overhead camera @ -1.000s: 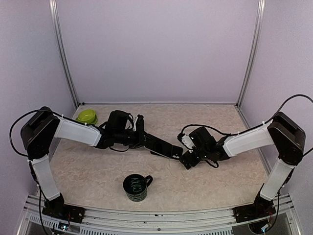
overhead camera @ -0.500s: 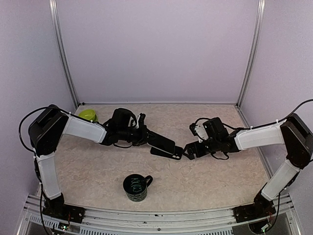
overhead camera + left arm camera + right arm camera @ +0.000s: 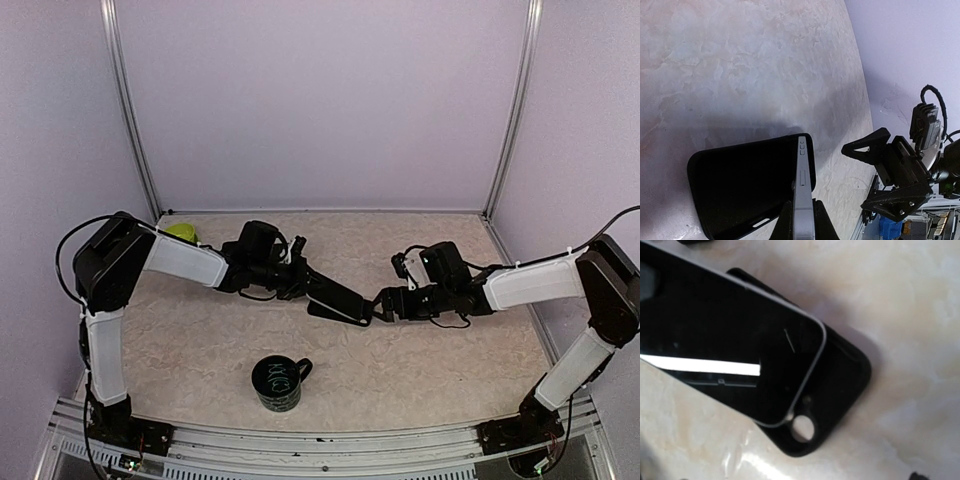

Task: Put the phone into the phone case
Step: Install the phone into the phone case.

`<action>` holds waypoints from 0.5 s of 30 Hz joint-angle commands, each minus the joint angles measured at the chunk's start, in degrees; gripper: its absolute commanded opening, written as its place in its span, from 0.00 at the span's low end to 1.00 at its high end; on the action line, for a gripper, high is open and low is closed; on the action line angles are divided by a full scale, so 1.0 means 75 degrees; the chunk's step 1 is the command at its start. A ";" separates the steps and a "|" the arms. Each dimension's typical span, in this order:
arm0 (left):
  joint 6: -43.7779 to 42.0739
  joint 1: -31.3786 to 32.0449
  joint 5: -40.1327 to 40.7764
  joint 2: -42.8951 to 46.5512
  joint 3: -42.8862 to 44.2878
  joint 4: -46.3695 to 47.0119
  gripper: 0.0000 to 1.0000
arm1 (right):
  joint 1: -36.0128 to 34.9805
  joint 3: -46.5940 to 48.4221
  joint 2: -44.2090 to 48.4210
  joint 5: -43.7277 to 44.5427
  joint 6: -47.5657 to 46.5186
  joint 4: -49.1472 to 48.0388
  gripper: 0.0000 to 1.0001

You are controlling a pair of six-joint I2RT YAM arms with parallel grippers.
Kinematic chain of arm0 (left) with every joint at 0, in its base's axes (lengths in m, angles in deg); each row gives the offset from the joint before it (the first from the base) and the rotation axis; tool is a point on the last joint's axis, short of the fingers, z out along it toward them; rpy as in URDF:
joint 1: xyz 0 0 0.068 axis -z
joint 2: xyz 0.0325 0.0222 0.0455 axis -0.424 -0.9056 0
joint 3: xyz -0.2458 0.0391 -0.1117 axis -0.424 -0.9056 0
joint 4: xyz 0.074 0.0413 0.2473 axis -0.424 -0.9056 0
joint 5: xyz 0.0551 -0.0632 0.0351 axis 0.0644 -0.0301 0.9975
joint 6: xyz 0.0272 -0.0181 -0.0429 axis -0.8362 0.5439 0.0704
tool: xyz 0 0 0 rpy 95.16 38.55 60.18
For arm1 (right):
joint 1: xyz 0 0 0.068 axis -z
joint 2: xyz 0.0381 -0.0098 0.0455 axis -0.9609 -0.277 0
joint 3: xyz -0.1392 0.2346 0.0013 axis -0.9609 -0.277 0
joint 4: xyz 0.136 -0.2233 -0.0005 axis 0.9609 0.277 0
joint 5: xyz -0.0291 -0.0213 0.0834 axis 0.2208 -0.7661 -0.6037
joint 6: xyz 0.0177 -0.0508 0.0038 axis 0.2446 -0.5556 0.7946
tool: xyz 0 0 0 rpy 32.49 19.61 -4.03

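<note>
The black silver-edged phone (image 3: 336, 294) is clamped by the left tool (image 3: 302, 281), tilted over the black phone case (image 3: 742, 187) at centre frame; the right tool (image 3: 381, 303) is spread wide.

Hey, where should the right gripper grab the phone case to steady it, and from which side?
Probably the camera-hole end of the phone case, approached low from the robot's right. It lies flat, and that end sticks out past the phone that the left gripper holds tilted above it; the open right gripper faces it.
</note>
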 commanded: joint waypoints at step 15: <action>0.0295 -0.0139 -0.1076 -0.0488 0.0532 -0.0119 0.00 | -0.0033 0.0153 -0.0986 -0.0674 0.0872 -0.1120 0.92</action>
